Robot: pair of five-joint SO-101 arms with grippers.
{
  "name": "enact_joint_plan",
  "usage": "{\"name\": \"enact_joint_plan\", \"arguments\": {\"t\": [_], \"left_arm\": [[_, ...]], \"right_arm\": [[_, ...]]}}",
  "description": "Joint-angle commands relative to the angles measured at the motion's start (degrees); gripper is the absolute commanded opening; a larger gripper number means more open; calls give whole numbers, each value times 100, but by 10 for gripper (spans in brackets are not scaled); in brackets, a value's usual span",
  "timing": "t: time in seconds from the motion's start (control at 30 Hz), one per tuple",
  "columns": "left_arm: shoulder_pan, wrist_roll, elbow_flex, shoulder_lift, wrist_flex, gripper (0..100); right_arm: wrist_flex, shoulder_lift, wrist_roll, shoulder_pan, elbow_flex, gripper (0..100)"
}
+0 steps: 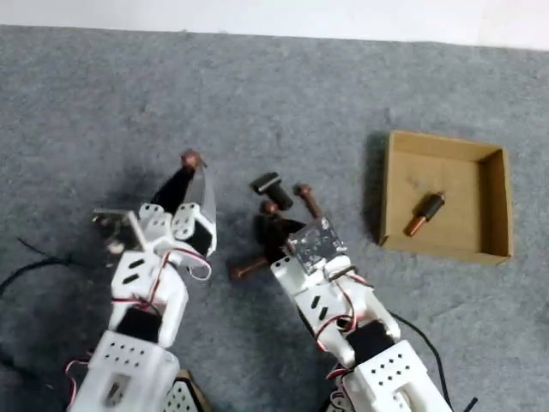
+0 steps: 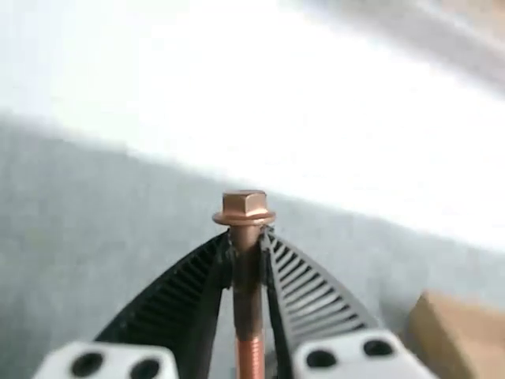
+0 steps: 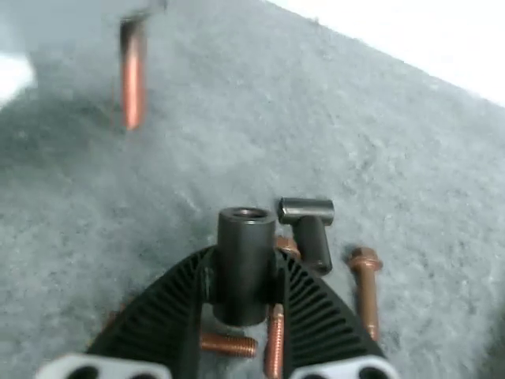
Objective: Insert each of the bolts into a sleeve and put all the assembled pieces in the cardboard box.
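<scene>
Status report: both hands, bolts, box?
Left hand shut on bolt. Right hand shut on sleeve. One assembled piece in cardboard box. Loose bolts beside right hand.

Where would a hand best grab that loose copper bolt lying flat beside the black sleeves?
Likely mid-shank, from straight above. The copper hex-head bolt lies flat on the grey mat, so only its two long sides are free, and the shank is straight and slim. Close across it, keeping clear of the black cylindrical sleeve alongside.
</scene>
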Motion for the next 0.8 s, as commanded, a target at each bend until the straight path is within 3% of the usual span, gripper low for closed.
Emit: {"name": "enact_joint_plan", "arguments": {"t": [0.0, 0.13, 0.3, 0.5, 0.77], "left_arm": [[-48, 360, 154, -963, 281, 5], [-57, 1459, 154, -1886, 1169, 5], [13, 1670, 101, -2905, 2418, 5], [611, 1644, 101, -2800, 2532, 5], [708, 1644, 101, -2791, 2787, 5]], "right_arm": [[-215, -136, 79, -84, -57, 5], [-215, -145, 88, -92, -66, 5], [-224, -154, 774, -163, -66, 5], [-224, -154, 1275, -523, -57, 5], [-919, -171, 1486, -523, 268, 5]]}}
